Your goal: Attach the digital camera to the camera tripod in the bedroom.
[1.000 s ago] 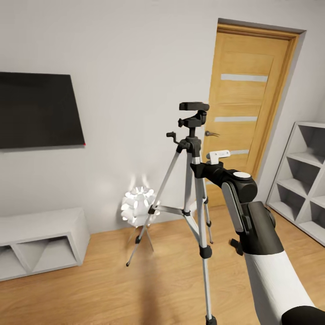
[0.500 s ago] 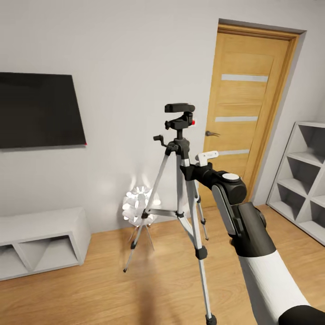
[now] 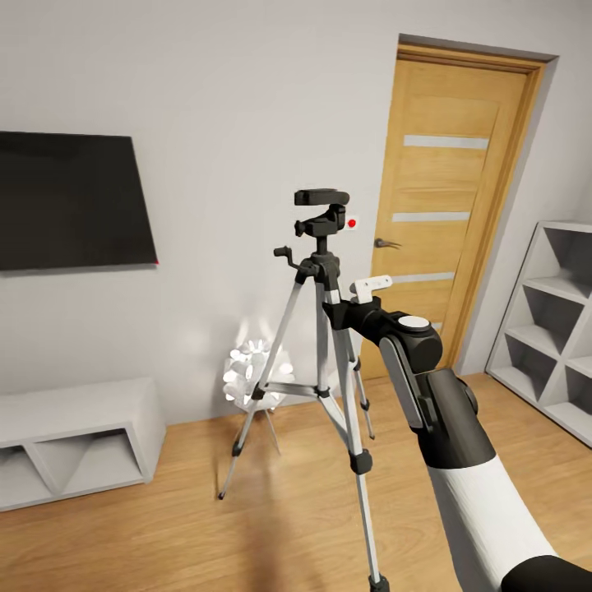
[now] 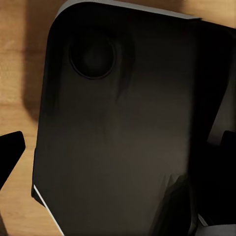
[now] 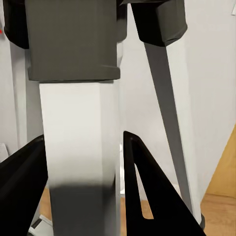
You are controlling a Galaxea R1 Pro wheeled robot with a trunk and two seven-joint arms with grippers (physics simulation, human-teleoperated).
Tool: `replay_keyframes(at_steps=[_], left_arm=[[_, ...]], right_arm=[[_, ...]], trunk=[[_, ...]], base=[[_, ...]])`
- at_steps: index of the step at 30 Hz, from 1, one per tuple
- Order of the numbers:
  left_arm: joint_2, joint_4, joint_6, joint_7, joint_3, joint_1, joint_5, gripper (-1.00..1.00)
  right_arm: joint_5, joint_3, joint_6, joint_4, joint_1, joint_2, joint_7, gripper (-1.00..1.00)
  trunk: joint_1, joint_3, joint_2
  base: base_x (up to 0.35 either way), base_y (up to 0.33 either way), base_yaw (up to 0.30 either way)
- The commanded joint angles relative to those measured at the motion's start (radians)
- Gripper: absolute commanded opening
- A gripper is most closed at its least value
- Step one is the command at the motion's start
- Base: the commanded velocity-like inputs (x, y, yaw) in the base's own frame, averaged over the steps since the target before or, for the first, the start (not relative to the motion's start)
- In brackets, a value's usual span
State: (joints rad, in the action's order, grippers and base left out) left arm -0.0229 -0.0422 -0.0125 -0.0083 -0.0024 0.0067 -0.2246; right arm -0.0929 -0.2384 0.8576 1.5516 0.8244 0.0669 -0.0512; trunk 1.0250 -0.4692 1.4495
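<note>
White bedroom wall and a wooden door (image 3: 448, 205) back the camera tripod (image 3: 325, 329), which stands on the wood floor with the right gripper (image 5: 81, 191) fingers pinching one silver leg, seemingly repositioning it; the camera must be fetched next.

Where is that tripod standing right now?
In the head view, the camera tripod stands mid-room on the wood floor, before the glowing lamp, left of the door.
</note>
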Motion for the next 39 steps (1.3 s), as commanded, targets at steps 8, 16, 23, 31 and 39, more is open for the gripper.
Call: replay_keyframes(at_steps=[8, 16, 23, 31, 39], left_arm=[[-0.001, -0.002, -0.001, -0.001, -0.001, 0.000, -0.007, 1.00], [-0.001, -0.002, -0.001, -0.001, -0.001, 0.001, -0.007, 1.00], [0.000, -0.002, -0.001, -0.001, -0.002, 0.000, -0.007, 1.00], [0.000, -0.002, -0.001, -0.001, -0.002, 0.001, -0.007, 1.00], [0.000, -0.001, -0.001, -0.001, -0.002, 0.000, -0.007, 1.00]], right_arm=[[-0.008, 0.001, -0.041, -0.004, -0.008, 0.003, 0.007, -1.00], [-0.011, -0.001, -0.157, -0.087, -0.016, 0.013, 0.007, -1.00], [-0.010, 0.000, -0.221, -0.149, -0.022, 0.049, 0.007, -1.00], [-0.012, 0.000, -0.236, -0.166, -0.024, 0.058, 0.005, -1.00], [-0.012, 0.001, -0.235, -0.195, -0.024, 0.059, 0.006, -1.00]], trunk=[[0.000, -0.001, 0.001], [0.000, -0.001, 0.001], [0.000, -0.001, 0.001], [0.000, -0.001, 0.001], [0.000, -0.001, 0.001]], base=[[0.000, 0.206, 0.000], [0.000, 0.047, 0.000], [0.000, 0.005, 0.000], [0.000, 0.000, 0.000], [0.000, 0.000, 0.000]])
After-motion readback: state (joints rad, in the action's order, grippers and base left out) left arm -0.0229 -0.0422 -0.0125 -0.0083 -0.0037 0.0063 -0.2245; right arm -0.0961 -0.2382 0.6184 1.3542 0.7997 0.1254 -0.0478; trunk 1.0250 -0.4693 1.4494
